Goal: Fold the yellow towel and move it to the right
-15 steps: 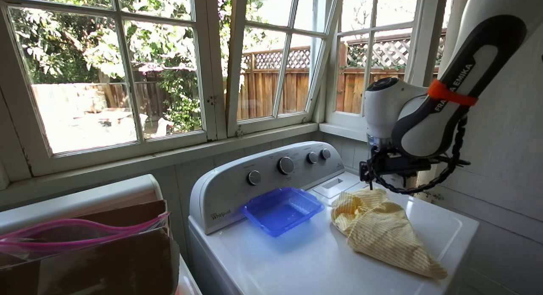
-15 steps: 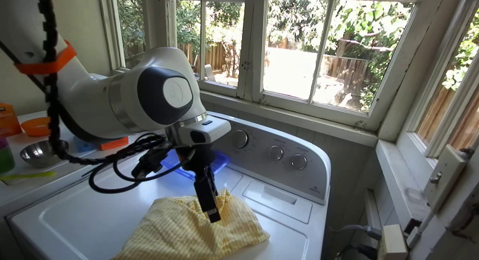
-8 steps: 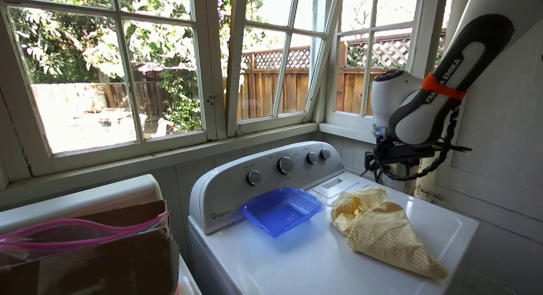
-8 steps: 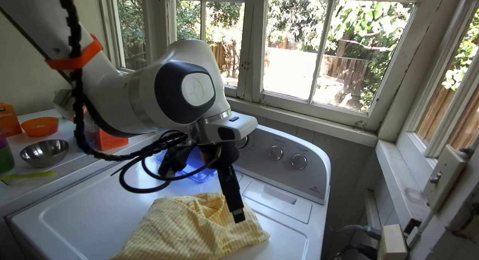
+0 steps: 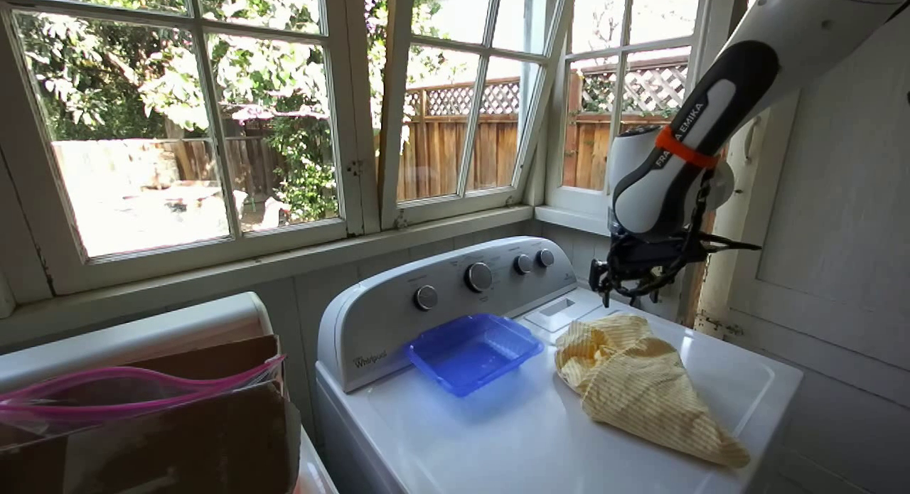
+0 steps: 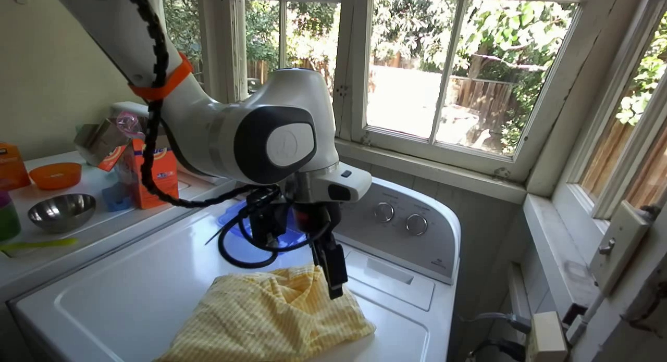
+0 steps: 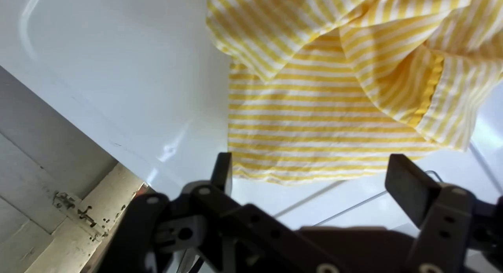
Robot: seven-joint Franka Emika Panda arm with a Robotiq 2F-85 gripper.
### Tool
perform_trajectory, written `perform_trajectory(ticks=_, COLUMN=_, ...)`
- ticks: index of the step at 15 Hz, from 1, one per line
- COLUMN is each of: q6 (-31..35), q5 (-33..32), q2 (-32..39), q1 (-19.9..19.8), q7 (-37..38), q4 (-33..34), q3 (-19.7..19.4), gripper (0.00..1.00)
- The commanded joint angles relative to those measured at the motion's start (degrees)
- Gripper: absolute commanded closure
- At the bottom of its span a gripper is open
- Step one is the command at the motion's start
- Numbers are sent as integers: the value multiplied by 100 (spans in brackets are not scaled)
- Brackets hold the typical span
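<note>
Rounded white arm (image 6: pixel 221 126), EMIKA-lettered black panel (image 5: pixel 688 122), orange band (image 6: pixel 174 81), knobbly black cable (image 6: pixel 147 164), black gripper (image 7: pixel 311 171).

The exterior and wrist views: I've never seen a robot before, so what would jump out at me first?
Likely the white robot arm with its orange band, slanting down from the upper right in an exterior view. Its gripper, seen open in the wrist view, hangs near a rumpled yellow-striped towel on a white Whirlpool machine. The blue tray also stands out, on the same machine, in front of the control panel.
</note>
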Motion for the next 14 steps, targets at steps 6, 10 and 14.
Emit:
perform_trajectory(ticks=6, q6=381, q5=907, q2=654, q1=596, q7=-54, q4=603, q3=-518, gripper=0)
perform_trajectory(ticks=10, q6=377, q5=1769, q2=1211, q1=691, q7=-370, q4=1141, q3=-529, gripper=0)
perform_trajectory(ticks=14, q6=189, q5=1886, q2=1656, q1=829, q7=-715, q4=1498, q3=-724, gripper=0)
